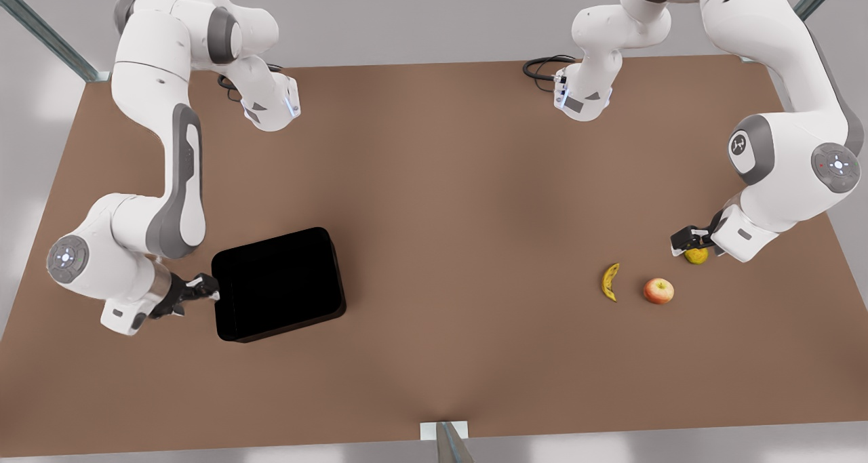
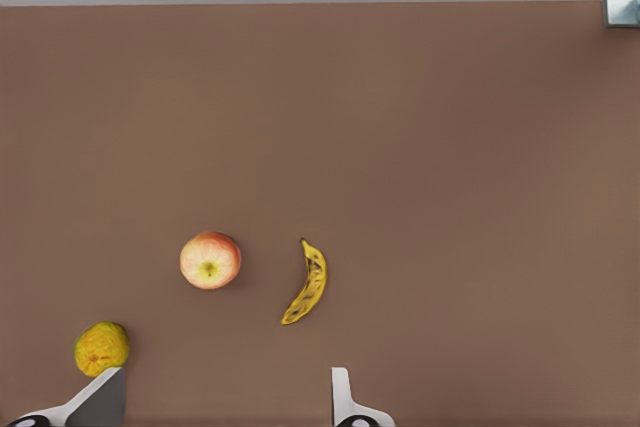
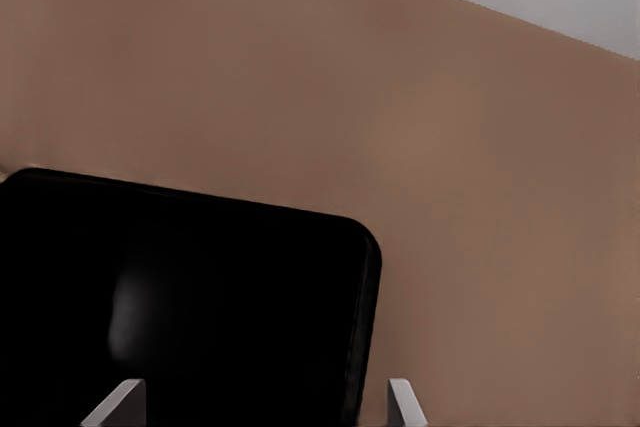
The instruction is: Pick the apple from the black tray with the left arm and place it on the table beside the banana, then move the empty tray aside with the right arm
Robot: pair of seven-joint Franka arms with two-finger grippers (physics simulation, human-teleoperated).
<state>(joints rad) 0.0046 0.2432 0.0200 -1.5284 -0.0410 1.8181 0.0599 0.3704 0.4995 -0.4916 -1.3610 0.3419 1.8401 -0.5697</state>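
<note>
Now my right gripper (image 1: 209, 293) sits at the edge of the black tray (image 1: 278, 283) on the front view's left. In the right wrist view its two pale fingertips (image 3: 120, 399) stand apart on either side of the tray's near rim, so I read it as spread and not clamped on anything, though I can't tell from the front view whether a finger touches the rim.

My left gripper (image 1: 686, 238) hangs over on the front view's right, right above a small yellow-green fruit (image 1: 696, 255). The left wrist view shows its fingers well apart and holding nothing.

The apple (image 1: 658, 291) already lies on the table (image 1: 434, 178), just beside the banana (image 1: 610, 281) and not touching it. So I judge the first step done and the tray step in hand; the tray looks empty. Next I'd need the right fingers to close on the rim, or press against it, and slide the tray off sideways while the left arm waits.

The tray is glossy black with rounded corners and a low raised rim; a faint sheen shows on its floor. That slick, thin rim may slip in a pinch. The tabletop is flat, matte brown. The apple is round, red and yellow; the banana is curved with dark spots.
</note>
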